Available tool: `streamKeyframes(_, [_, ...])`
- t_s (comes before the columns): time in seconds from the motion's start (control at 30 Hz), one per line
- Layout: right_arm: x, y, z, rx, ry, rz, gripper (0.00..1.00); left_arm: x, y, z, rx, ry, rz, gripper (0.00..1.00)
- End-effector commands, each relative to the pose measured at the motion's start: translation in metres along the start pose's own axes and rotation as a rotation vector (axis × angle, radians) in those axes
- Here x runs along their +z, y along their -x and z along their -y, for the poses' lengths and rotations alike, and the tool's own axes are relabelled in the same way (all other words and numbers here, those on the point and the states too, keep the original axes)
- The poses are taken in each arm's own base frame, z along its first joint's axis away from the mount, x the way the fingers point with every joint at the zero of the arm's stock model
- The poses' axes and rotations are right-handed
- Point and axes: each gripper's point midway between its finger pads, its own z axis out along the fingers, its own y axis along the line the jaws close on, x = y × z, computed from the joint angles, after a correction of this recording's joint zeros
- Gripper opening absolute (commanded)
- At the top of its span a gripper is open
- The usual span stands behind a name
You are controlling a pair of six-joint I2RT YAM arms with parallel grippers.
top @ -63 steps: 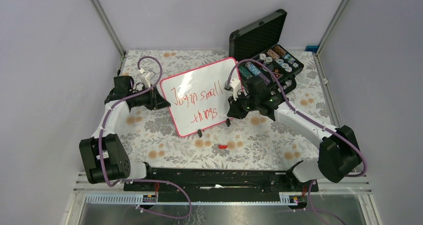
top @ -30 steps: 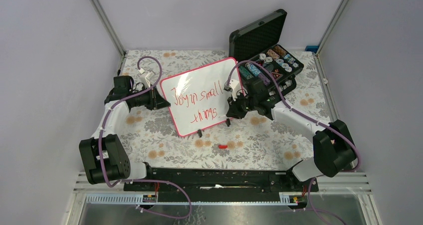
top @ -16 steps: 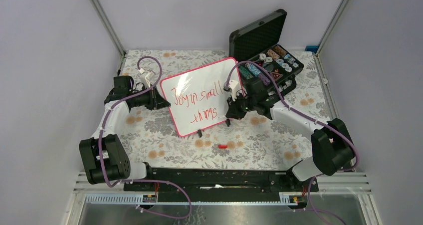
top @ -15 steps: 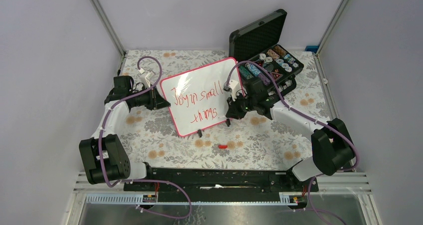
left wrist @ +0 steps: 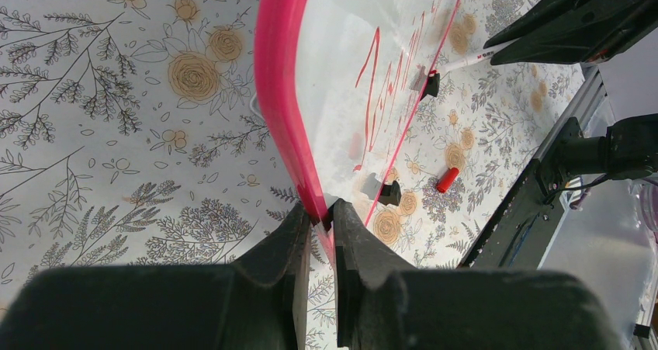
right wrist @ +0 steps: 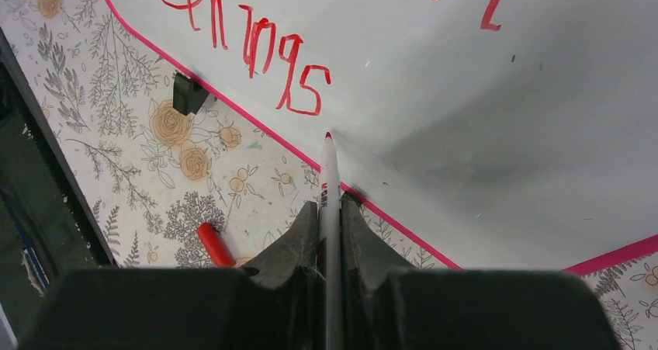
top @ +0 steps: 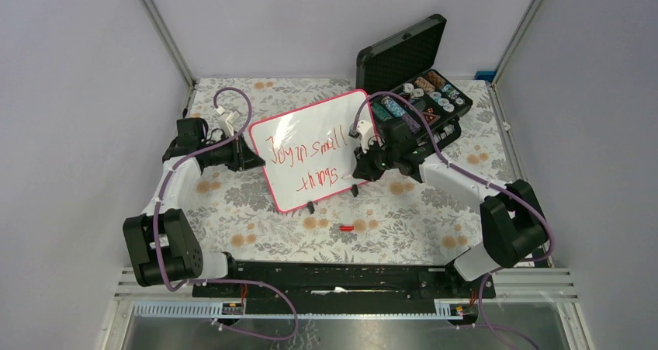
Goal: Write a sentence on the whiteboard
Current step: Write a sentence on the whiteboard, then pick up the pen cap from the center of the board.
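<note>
A floral-print cloth covers the table [top: 256, 202], where the whiteboard [top: 306, 125] stands tilted at centre: a thin, glossy white sheet with a pink-red rim and rounded corners. It looks light and stiff, with a slick face, so pen pressure could well tip or slide it; the rim is the sensible place to hold it. An open black case [top: 403, 51], hard-shelled and foam-lined, sits at the board's 1 o'clock. The left gripper [left wrist: 320, 214] is clamped on the rim at 9 o'clock. At 4 o'clock the right gripper [right wrist: 330, 202] is clenched around a slim white marker [right wrist: 330, 175], its red tip just past the last word; contact cannot be told. The sentence [top: 304, 150] runs in two thin red lines. Small black clip feet [right wrist: 188, 94] prop the lower edge. A red cap [top: 346, 228] lies loose at 5 o'clock.
</note>
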Motion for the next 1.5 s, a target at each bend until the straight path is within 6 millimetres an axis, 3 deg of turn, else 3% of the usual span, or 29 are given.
streamKeyframes(0.0, [-0.002, 0.028, 0.011, -0.016, -0.042, 0.063, 0.00, -0.001, 0.012, -0.003, 0.084, 0.012, 0.037, 0.00])
streamKeyframes(0.23, [0.000, 0.028, 0.025, 0.002, -0.099, 0.052, 0.00, -0.001, 0.011, -0.004, 0.086, 0.017, 0.036, 0.00])
streamKeyframes(0.6, [-0.009, 0.027, 0.026, 0.001, -0.122, 0.044, 0.00, -0.002, 0.013, -0.003, 0.089, 0.023, 0.039, 0.01])
streamKeyframes(0.8, [-0.025, 0.040, -0.020, -0.017, 0.088, 0.073, 0.00, -0.007, 0.020, -0.001, 0.110, 0.039, 0.043, 0.43])
streamKeyframes(1.0, [-0.051, 0.051, -0.045, -0.032, 0.164, 0.093, 0.00, -0.035, 0.050, 0.011, 0.205, 0.139, 0.055, 0.70])
streamKeyframes(1.17, [-0.063, 0.052, -0.051, 0.009, 0.172, 0.095, 0.00, -0.066, 0.075, 0.011, 0.321, 0.311, 0.074, 0.78])
streamKeyframes(1.23, [-0.069, 0.051, -0.050, 0.051, 0.171, 0.104, 0.00, -0.080, 0.087, 0.027, 0.387, 0.328, 0.076, 0.78])
streamKeyframes(1.33, [-0.083, 0.049, -0.040, 0.125, 0.165, 0.130, 0.00, -0.085, 0.087, 0.059, 0.452, 0.258, 0.020, 0.76])
streamKeyframes(1.47, [-0.102, 0.043, -0.023, 0.205, 0.140, 0.162, 0.00, -0.047, 0.063, 0.101, 0.533, 0.121, -0.105, 0.72])
